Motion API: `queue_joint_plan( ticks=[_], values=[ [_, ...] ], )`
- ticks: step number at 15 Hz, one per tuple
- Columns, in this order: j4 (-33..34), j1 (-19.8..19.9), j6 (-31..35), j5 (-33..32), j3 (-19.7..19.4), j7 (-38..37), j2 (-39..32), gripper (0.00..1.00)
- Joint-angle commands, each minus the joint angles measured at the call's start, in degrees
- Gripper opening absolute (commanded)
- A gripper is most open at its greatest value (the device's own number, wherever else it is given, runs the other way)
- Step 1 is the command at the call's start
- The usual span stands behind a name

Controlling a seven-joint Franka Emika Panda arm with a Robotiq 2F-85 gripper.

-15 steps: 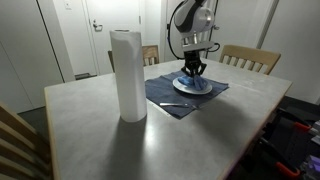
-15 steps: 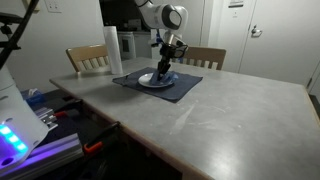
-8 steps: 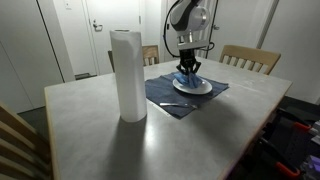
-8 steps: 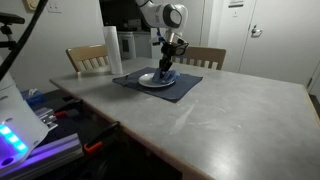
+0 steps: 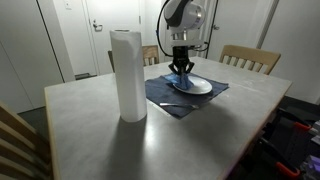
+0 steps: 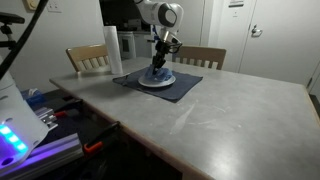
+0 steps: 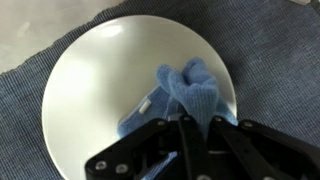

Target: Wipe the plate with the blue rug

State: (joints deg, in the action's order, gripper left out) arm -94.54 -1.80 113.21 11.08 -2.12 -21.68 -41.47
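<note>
A white plate (image 7: 100, 90) lies on a dark blue placemat (image 7: 270, 70). It also shows in both exterior views (image 5: 196, 86) (image 6: 161, 82). My gripper (image 7: 192, 125) is shut on a bunched light blue rug (image 7: 180, 90), which it presses on the plate's right half. In the exterior views the gripper (image 5: 181, 68) (image 6: 159, 68) points down at a slant over the plate, with the rug (image 5: 180, 74) under its fingertips.
A tall paper towel roll (image 5: 127, 75) stands on the grey table (image 5: 90, 135) near the placemat (image 5: 175, 100); it also shows in an exterior view (image 6: 112, 52). A utensil (image 5: 176, 104) lies on the mat's front edge. Wooden chairs (image 5: 250, 58) stand behind the table.
My gripper has moved with the rug across the plate, toward the paper towel roll side in one exterior view. The plate and mat have stayed put.
</note>
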Motion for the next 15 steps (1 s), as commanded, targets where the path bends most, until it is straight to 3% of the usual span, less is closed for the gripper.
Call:
queue_joint_plan(
  ticks=[1,9,15],
  values=[
    [-2.2,0.5,-4.0,1.6,1.5,2.0,2.6,0.02],
    [-7.5,0.7,-14.7,3.2,2.6,5.7,6.5,0.02],
    [-11.5,1.8,-15.6,4.2,1.2,6.4,6.6,0.02]
  ],
)
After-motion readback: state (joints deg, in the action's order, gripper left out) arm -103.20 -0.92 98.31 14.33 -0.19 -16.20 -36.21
